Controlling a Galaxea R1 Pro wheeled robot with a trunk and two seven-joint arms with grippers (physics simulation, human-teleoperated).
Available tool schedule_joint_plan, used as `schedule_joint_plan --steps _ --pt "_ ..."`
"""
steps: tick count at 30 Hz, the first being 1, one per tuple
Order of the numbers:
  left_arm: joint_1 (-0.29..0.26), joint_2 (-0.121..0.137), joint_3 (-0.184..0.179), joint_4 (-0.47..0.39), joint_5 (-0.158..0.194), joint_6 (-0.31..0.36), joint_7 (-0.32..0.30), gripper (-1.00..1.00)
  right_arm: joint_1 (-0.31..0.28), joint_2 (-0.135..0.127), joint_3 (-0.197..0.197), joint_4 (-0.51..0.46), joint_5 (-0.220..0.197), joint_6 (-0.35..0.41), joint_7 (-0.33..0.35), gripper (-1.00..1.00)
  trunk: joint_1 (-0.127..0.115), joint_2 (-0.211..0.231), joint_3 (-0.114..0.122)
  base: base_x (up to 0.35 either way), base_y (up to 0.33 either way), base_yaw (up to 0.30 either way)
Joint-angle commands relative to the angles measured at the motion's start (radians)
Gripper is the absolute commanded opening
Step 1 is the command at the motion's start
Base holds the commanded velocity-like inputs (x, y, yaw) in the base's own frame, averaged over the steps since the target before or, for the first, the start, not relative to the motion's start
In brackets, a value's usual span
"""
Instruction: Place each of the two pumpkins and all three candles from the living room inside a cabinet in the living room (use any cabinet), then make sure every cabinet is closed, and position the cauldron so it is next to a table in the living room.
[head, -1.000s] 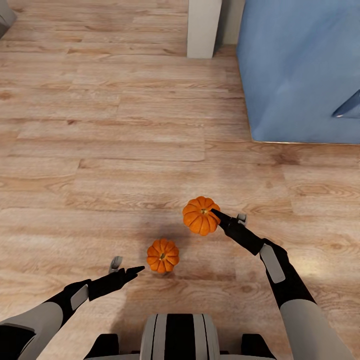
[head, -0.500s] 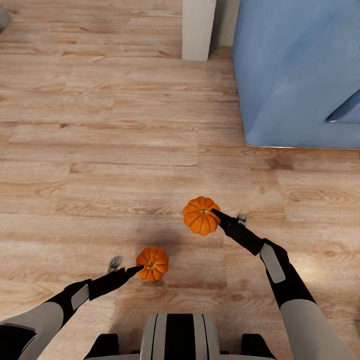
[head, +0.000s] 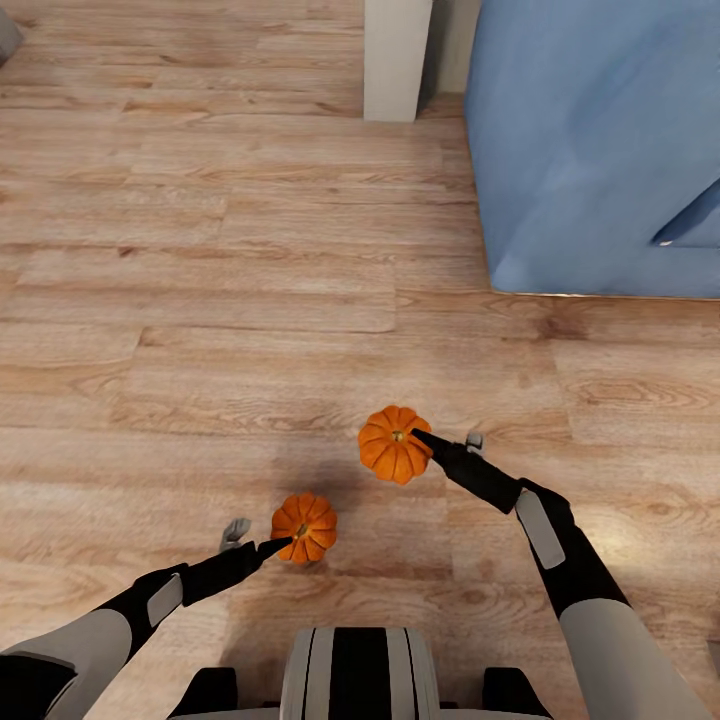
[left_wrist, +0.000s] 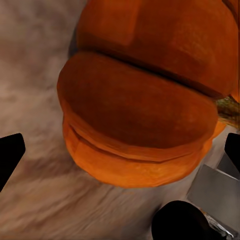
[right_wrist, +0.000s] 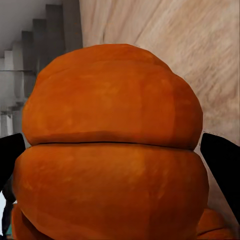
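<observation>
blue sofa (head: 600, 150) cut off at frame edge, held pumpkin (right_wrist: 115, 150) overfilling right wrist view

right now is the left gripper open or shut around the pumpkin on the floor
Open. The left gripper has its fingers spread either side of the floor pumpkin, gaps showing in the left wrist view.

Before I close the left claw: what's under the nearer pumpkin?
Wooden floor surrounds the nearer pumpkin, with its shadow just below. The contact patch underneath is covered by the pumpkin itself.
</observation>
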Motion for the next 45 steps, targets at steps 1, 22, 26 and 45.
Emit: schedule_joint_plan --steps 1,22,26,45 --pt "0.0 0.0 0.0 0.0 0.0 0.0 0.0 1.0 0.0 0.001 0.0 0.0 0.006 0.0 0.0 -1.0 0.0 0.0 0.0 0.0 0.0 0.0" --pt "0.0 0.002 0.009 -0.013 0.004 0.0 0.03 1.0 0.0 0.003 0.001 0.003 0.043 -0.003 -0.001 -1.0 0.0 0.0 0.0 0.0 0.0 0.0" --pt "-0.001 0.002 0.01 -0.014 0.004 0.0 0.06 1.0 0.0 0.003 0.001 0.005 0.043 -0.003 -0.001 -1.0 0.0 0.0 0.0 0.0 0.0 0.0" --pt "0.0 -0.003 0.007 -0.065 0.005 0.001 0.124 1.0 0.0 0.003 0.005 -0.006 0.074 -0.003 -0.004 -1.0 0.0 0.0 0.005 0.0 0.0 -0.028"
